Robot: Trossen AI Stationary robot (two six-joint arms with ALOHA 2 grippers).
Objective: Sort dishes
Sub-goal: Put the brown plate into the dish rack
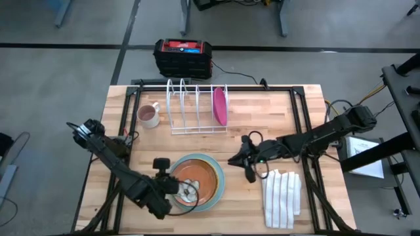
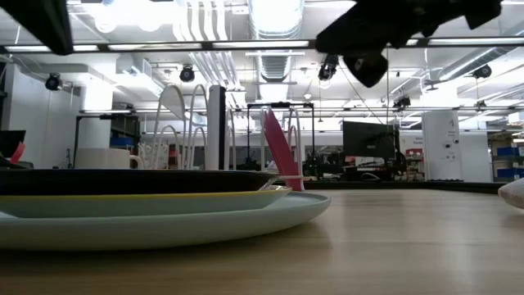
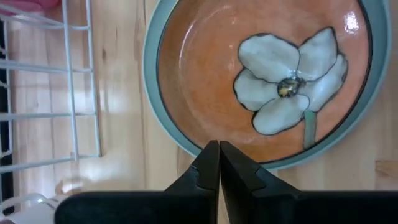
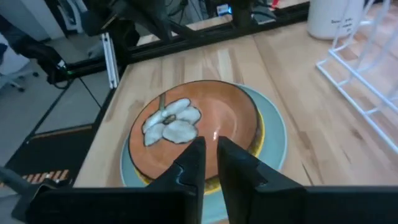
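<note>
A stack of plates lies at the table's near middle. The orange-brown plate [image 1: 197, 172] with a white flower [image 3: 283, 84] is on top. The yellow plate [image 2: 164, 201] is under it, and the pale teal plate [image 1: 217, 190] is at the bottom, flat on the table. The magenta-pink plate [image 1: 220, 105] stands on edge in the white wire rack [image 1: 190, 108]. My left gripper [image 1: 176, 187] is shut and hovers over the stack's near-left rim [image 3: 219, 163]. My right gripper [image 1: 235, 159] is in the air to the right of the stack, with a narrow gap between its fingers [image 4: 211, 155].
A white mug [image 1: 149, 116] stands left of the rack. A white striped folded cloth [image 1: 282, 193] lies near the table's right front. A red-and-black box [image 1: 182, 56] sits beyond the far edge. Bare wood lies between the rack and the stack.
</note>
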